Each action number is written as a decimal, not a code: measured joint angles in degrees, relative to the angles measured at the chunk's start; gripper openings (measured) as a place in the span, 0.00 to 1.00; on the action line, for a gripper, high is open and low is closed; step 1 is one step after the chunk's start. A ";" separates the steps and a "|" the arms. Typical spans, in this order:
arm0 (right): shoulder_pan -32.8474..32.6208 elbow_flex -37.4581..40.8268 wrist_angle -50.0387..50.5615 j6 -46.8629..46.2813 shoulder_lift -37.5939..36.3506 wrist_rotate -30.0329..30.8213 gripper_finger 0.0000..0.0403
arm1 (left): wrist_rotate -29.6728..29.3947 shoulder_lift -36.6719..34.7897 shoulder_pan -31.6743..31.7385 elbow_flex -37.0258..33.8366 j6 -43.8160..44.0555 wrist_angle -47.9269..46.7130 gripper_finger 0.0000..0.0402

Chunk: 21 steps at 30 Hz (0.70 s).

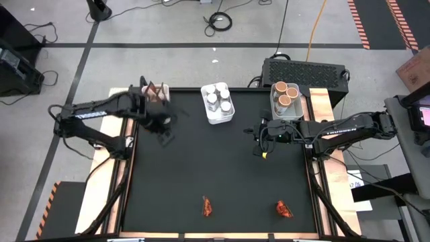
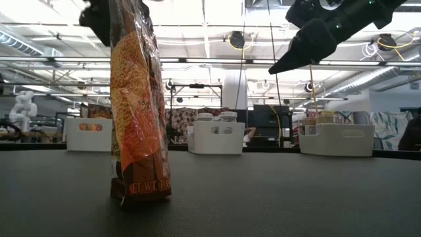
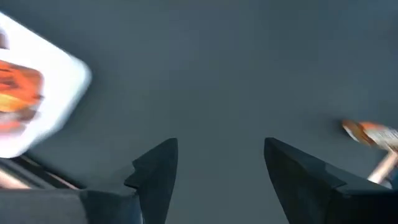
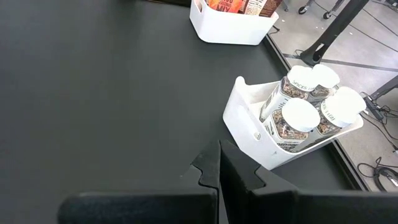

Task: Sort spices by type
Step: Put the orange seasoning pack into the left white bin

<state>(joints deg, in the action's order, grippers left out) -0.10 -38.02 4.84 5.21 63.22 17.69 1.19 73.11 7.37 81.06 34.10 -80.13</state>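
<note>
Two red-orange crinkly sachets sit near the table's near edge (image 1: 208, 207) (image 1: 284, 210); in the low view one (image 2: 138, 112) stands on its lower end. More sachets fill the far-left white bin (image 1: 156, 93). Clear jars with white lids stand in the middle bin (image 1: 217, 104) (image 4: 298, 118). Tan-topped tubs stand in the right bin (image 1: 285, 99). My left gripper (image 1: 163, 133) (image 3: 221, 162) hovers open and empty over the mat just near of the sachet bin. My right gripper (image 1: 258, 146) (image 4: 219, 167) is shut and empty, in the air near of the tub bin (image 2: 309, 39).
The three white bins line the far edge of the black mat. The mat's middle lies bare between the bins and the two near sachets. A black box (image 1: 306, 69) sits behind the table's far right corner.
</note>
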 joint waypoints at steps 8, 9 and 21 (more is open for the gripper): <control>0.02 0.00 -0.02 0.00 0.00 0.00 0.00 | -0.56 3.33 -23.11 0.00 21.23 9.18 0.60; 0.00 0.00 0.00 0.00 0.00 0.00 0.00 | -0.94 4.24 -25.57 0.00 24.03 10.93 0.60; 0.00 0.00 -0.01 0.00 0.00 0.00 0.00 | -5.76 17.65 -39.24 -0.02 39.31 27.63 0.60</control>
<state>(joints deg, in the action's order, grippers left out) -0.10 -38.02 4.83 5.21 63.23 17.69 -4.57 90.76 -31.87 81.03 73.41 -52.50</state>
